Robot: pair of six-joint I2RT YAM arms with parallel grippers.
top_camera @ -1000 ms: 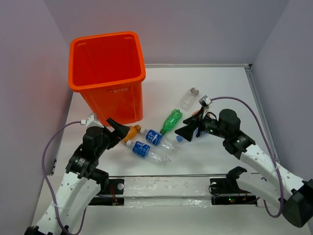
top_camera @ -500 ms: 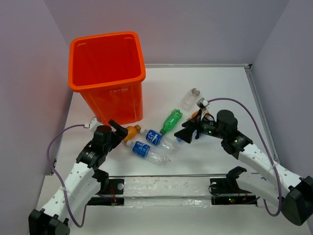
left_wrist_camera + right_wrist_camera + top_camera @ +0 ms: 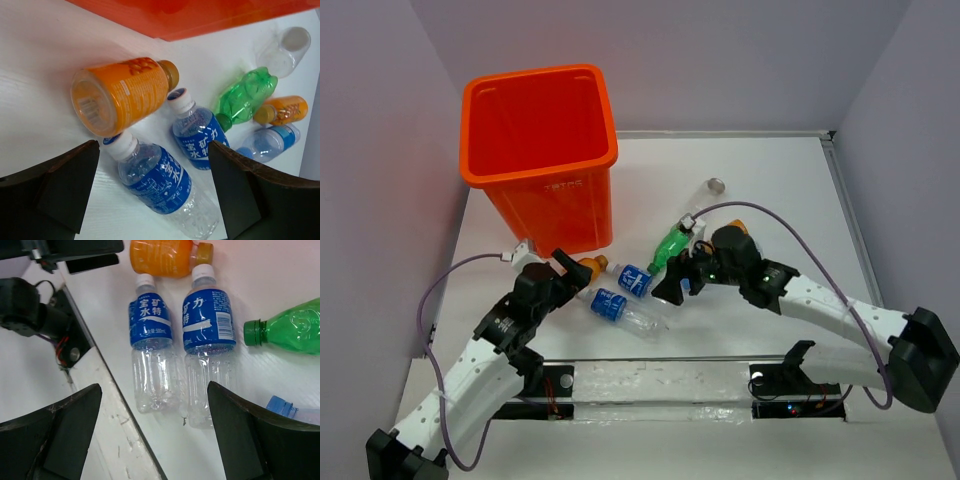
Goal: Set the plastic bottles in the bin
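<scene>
White table. Orange bin stands upright at its far left, top open. Left gripper is spread wide with nothing in it, low in front of the bin, over the orange bottle and the near blue bottle; cannot tell if it touches either. Right gripper is also spread wide and empty, above mid-table, both blue bottles framed between its fingers in the wrist view. All bottles in view lie on their sides on the table, outside the bin. Near blue bottle and far blue bottle lie side by side, caps toward the orange bottle, which is near the bin's front wall. Green bottle is just right of the far blue one, cap end toward it. Second orange bottle lies just beside the green one. Clear bottle is farthest back.
</scene>
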